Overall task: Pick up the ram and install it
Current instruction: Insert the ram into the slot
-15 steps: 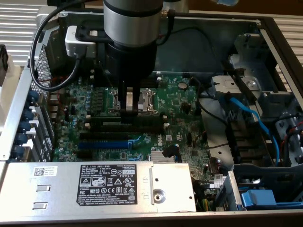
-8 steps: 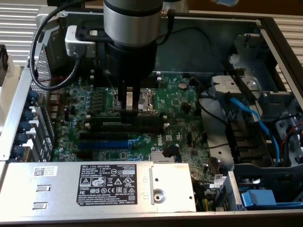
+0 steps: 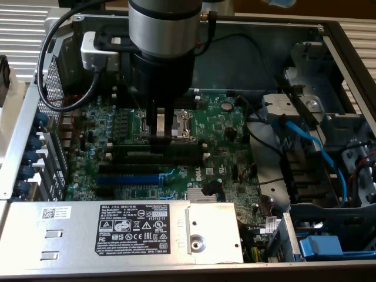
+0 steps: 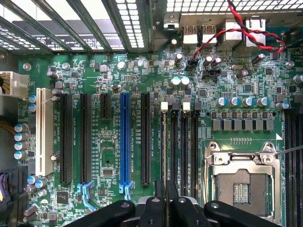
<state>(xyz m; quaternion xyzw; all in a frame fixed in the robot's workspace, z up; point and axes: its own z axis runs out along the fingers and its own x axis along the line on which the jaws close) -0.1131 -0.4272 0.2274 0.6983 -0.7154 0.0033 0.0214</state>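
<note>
Silver arm reaches straight down at the upper middle of the exterior view. Its gripper point(image 3: 160, 132) has the jaws pinched shut on the ram point(image 3: 167, 145), which stands over the black slots point(image 3: 130, 170) on the green motherboard point(image 3: 229, 150), near the metal socket point(image 3: 183, 125).

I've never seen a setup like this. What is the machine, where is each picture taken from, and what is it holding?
A robot arm reaches down into an open computer case. The exterior view looks on from outside; the wrist view looks down from the arm itself. Below lies the green motherboard with a blue slot and a processor socket. The fingers appear closed on the ram, a thin stick seen edge-on, by the black memory slots.
</note>
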